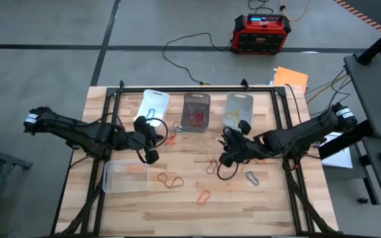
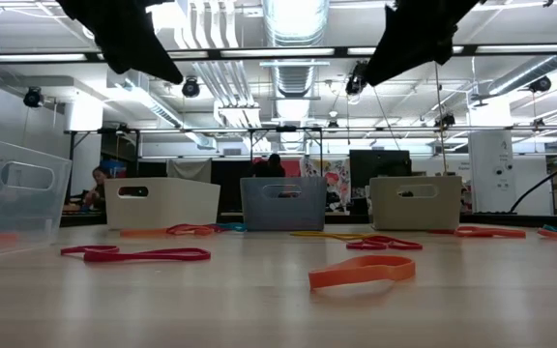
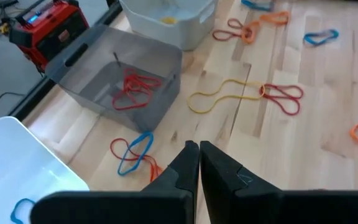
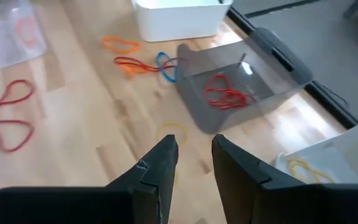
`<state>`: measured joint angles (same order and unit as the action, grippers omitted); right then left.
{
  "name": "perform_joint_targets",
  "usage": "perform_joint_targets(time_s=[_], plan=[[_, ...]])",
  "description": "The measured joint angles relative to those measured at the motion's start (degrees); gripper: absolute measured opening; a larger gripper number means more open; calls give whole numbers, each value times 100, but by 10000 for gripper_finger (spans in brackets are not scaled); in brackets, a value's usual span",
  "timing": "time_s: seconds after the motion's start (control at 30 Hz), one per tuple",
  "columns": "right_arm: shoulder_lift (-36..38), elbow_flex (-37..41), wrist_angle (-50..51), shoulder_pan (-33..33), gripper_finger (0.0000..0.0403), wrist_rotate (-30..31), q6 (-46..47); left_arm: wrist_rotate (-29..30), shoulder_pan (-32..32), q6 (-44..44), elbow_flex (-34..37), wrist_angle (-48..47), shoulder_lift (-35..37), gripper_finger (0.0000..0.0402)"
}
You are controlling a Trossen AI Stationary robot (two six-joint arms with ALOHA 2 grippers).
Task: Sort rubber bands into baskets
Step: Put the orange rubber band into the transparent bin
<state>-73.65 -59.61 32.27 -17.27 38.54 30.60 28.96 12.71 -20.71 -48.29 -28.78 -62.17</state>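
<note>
Four baskets stand on the wooden table: a white one [image 1: 154, 104], a smoky dark one [image 1: 196, 111] with red bands [image 3: 135, 87] inside, a pale one [image 1: 239, 109] with yellow bands [image 4: 303, 167], and a clear one [image 1: 126, 176] holding an orange band. Loose rubber bands lie on the table: blue [image 3: 132, 152], yellow [image 3: 219, 99], red [image 4: 8, 115], orange [image 2: 361, 273]. My left gripper [image 3: 197, 152] is shut and empty above the table, near the blue band. My right gripper [image 4: 194, 152] is open and empty above a yellowish band [image 4: 171, 130].
A red-and-black box with a screen [image 1: 261, 33] stands on the floor beyond the table's far edge, with black cables running from it. Both arms hang well above the table top [image 2: 129, 34] [image 2: 424, 34]. Loose bands lie scattered over the table's middle and near side.
</note>
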Motion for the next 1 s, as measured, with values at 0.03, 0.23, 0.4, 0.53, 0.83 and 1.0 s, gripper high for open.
perform_joint_targets(time_s=[0.03,0.23,0.4,0.53,0.83,1.0], plan=[[0,2,4,-49,94,-1,91,-24,0,0,0,28,-80,0],[0,49,59,-162,79,-769,705,-124,11,6,-11,-121,-582,0],[0,90,469,-164,68,-1448,1427,-292,11,-22,-19,-251,-868,0],[0,95,1491,-159,66,-1518,2289,-425,11,-26,-22,-251,-1040,0],[-37,436,2220,122,84,-1927,3324,-438,11,42,-31,-244,-1207,0],[-221,681,2219,446,100,-2043,3485,-414,11,111,-33,-229,-1191,0]])
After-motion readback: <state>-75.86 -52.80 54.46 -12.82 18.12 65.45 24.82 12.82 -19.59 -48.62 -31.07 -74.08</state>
